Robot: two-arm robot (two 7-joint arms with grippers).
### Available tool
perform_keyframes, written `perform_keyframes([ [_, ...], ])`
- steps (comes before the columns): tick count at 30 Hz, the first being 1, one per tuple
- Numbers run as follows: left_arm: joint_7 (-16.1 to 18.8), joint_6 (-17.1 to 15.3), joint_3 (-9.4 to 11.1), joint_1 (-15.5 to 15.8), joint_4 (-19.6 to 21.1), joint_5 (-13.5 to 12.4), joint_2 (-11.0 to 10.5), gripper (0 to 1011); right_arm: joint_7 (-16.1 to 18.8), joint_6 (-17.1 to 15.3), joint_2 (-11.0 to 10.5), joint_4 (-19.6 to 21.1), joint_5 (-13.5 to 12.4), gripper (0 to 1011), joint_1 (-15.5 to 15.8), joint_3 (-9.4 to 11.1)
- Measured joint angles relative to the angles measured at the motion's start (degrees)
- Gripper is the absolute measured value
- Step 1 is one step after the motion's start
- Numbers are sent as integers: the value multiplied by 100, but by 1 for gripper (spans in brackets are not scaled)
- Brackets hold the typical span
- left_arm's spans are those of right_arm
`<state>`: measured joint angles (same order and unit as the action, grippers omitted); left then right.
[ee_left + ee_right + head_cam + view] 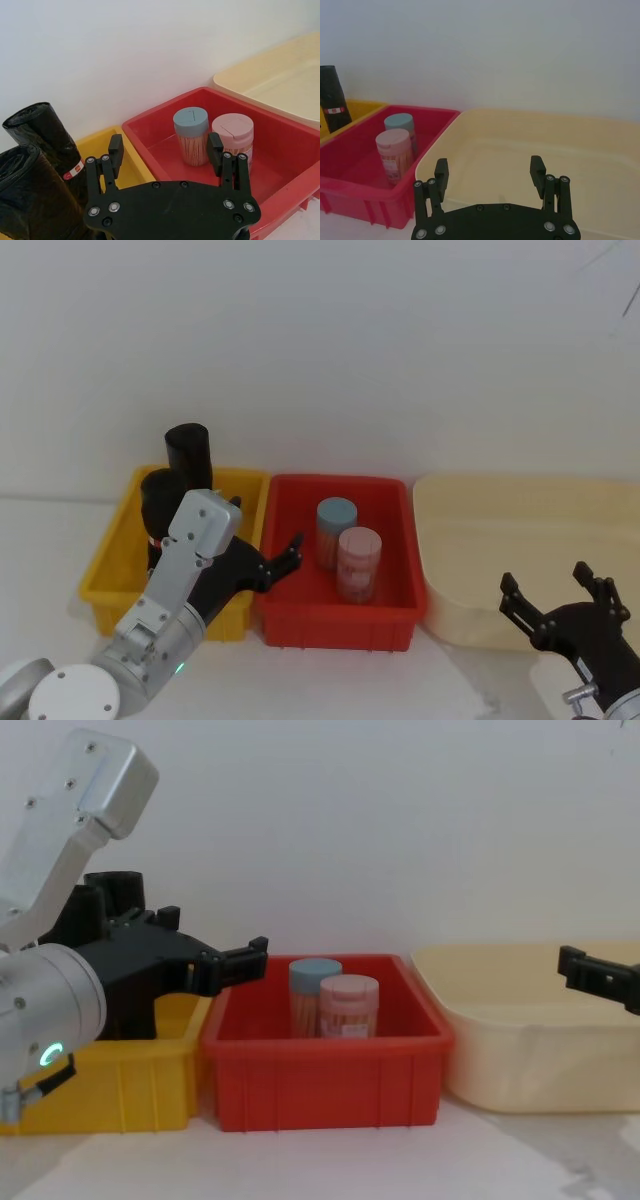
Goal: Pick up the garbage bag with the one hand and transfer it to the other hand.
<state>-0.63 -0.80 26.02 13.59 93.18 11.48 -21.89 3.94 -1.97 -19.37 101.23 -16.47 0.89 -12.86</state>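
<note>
Two black garbage bag rolls stand in the yellow bin (105, 575): a taller one (189, 452) at the back and a shorter one (158, 502) in front of it. In the left wrist view, the far roll (46, 134) carries a small red label and the near roll (27, 197) sits close beside my fingers. My left gripper (266, 524), on the arm with the green light (48, 1053), hovers open over the yellow bin's right side, just right of the rolls, holding nothing. At the lower right, my right gripper (555, 587) waits open before the cream bin.
A red bin (335, 625) in the middle holds a blue-lidded jar (337, 528) and a pink-lidded jar (358, 562). A large cream bin (520, 502) sits to the right. A white wall runs close behind all three bins.
</note>
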Motion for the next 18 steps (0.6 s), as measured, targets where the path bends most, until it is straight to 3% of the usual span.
perform_keyframes([
  [18,0,0,0,0,0,0,0,1001,620,-219,-341,300,-314,1004,144,167],
])
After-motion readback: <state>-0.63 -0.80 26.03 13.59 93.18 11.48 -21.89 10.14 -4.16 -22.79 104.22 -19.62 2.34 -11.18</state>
